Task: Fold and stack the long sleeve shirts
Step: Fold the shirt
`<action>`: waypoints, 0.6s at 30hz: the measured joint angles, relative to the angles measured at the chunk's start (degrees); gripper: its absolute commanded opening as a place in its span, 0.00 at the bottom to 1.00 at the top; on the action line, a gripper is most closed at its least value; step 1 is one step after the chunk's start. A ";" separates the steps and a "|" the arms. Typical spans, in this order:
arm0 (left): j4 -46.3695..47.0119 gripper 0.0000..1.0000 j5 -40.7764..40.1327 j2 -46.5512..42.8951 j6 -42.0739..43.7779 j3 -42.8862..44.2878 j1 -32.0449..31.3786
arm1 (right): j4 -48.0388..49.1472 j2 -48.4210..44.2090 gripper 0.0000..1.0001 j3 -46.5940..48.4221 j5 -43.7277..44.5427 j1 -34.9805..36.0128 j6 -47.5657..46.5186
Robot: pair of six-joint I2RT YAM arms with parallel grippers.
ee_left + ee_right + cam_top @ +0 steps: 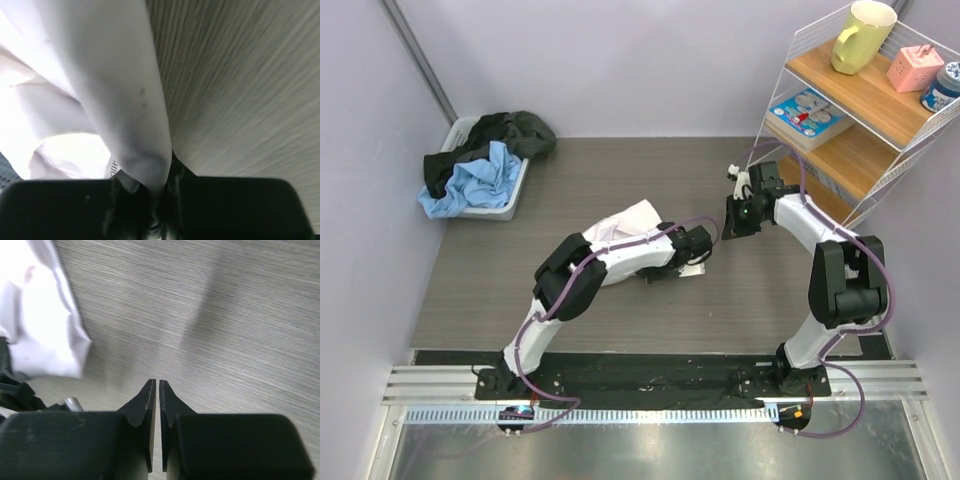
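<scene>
This looks like a robotics lab test cell dressed up as a laundry corner, not a lived-in home. Two cabled robot arms, the left arm (590,265) and the right arm (830,275), are bolted to a slotted aluminium rail (650,388) at the near edge of a grey wood-grain tabletop (620,170), which plain pale partition walls (620,60) box in. The household touches read as props: a grey bin (516,188) of crumpled garments (480,172) in the far left corner, and a white wire shelf unit (860,98) with wooden boards carrying a yellow mug (861,36) and a pink box (915,68).
</scene>
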 measured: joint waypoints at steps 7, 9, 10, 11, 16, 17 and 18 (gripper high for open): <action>-0.87 0.70 9.35 -0.31 -9.57 5.09 -0.46 | -0.46 -3.32 0.15 -0.13 -0.90 0.11 -2.08; -2.36 0.71 12.63 -0.63 -10.73 6.99 -0.42 | -0.68 -3.41 0.15 -0.26 -1.25 0.11 -2.62; -3.45 0.71 14.14 -0.85 -11.10 8.50 -0.39 | -0.90 -3.41 0.15 -0.28 -1.40 0.11 -2.75; -5.09 0.71 16.31 -1.29 -11.37 10.95 -0.44 | -1.07 -3.45 0.15 -0.35 -1.60 0.09 -2.93; -6.88 0.62 23.96 -9.35 -11.65 16.79 0.42 | -1.42 -4.98 0.27 -2.14 -3.39 0.11 -2.69; -7.28 0.61 26.91 -13.55 -11.39 16.87 1.75 | -1.46 -5.97 0.33 -3.26 -4.33 0.11 -2.10; -7.41 0.60 27.28 -14.43 -11.41 16.92 3.10 | -1.64 -6.71 0.46 -3.96 -5.07 0.09 -1.53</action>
